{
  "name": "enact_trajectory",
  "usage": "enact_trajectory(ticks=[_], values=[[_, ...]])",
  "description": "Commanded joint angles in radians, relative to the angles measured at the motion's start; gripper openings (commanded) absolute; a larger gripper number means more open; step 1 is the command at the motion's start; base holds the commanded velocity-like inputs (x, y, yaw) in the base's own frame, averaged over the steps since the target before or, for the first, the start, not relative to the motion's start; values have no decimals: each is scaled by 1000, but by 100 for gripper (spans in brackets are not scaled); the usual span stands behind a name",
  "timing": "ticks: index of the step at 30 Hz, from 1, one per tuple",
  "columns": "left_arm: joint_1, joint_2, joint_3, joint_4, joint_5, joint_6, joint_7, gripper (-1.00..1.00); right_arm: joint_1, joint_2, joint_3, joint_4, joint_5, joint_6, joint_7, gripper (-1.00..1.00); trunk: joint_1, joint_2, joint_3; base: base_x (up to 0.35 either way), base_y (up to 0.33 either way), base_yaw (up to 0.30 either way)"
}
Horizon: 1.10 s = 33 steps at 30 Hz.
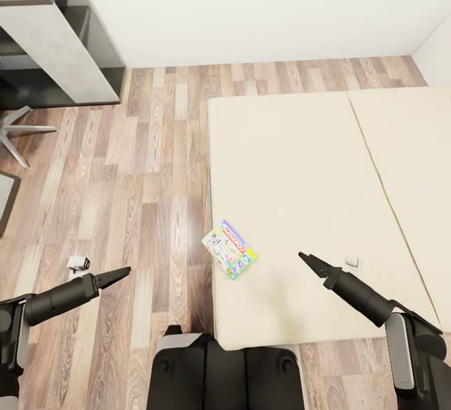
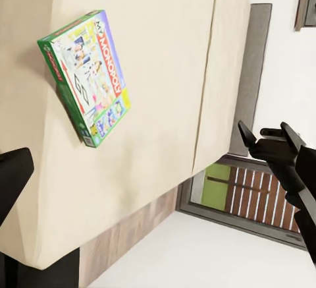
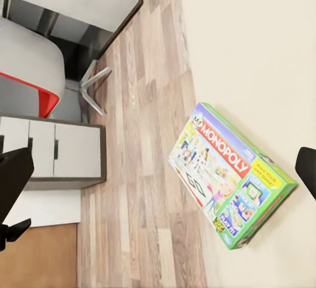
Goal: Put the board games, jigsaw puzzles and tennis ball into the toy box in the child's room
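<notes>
One board game (image 1: 229,250), a white-and-green Monopoly box, lies flat on the beige bed (image 1: 300,166) near its left edge; it is also in the wrist views (image 2: 89,77) (image 3: 230,176). My right gripper (image 1: 307,260) hovers open over the bed, right of the box and apart from it; the left wrist view catches it too (image 2: 266,136). Left of the bed, my left gripper (image 1: 119,274) hangs open over the wooden floor, holding nothing. A corner of the grey table (image 1: 56,41) is at the far left. The toy box, jigsaw puzzles and tennis ball are out of view.
A chair's star base (image 1: 19,125) stands on the floor by the table, and its red-edged grey seat (image 3: 26,97) is beside a drawer unit (image 3: 59,149). A small white part of my arm shows near my left gripper. White wall runs behind.
</notes>
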Motion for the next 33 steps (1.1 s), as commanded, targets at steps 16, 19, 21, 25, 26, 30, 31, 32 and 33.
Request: enact_trajectory(ticks=[16,19,21,25,26,30,31,32,33], values=[[-1,1,2,12,-15,-36,-9,100,0,-5,-3,29,0,-27,-7,100,1,-1,25,0,0,0],[-1,0,2,13,-18,-71,-5,100,-1,-7,-3,48,0,-54,-8,100,1,-1,30,0,0,0],[-1,0,1,14,-19,-96,9,100,-1,-7,-3,61,0,-65,-8,100,1,-1,34,0,0,0],[-1,0,3,14,-19,-118,33,100,-1,-8,-2,79,1,-74,-9,100,1,-1,40,0,0,0],[-1,0,3,14,-20,-123,41,100,-1,-8,-2,85,1,-76,-9,100,1,-1,42,0,0,0],[-1,0,4,15,-20,-138,56,100,-1,-8,-2,97,3,-86,-9,100,1,-1,48,0,0,0],[-1,0,4,15,-20,-141,59,100,-1,-8,-2,99,3,-90,-9,100,1,-1,50,0,0,0],[-1,-1,4,15,-20,-147,68,100,-1,-8,-2,103,6,-99,-9,100,1,-1,52,0,0,0],[-1,-1,3,16,-20,-149,74,100,-1,-8,-2,104,8,-103,-9,100,1,-1,53,0,0,0]])
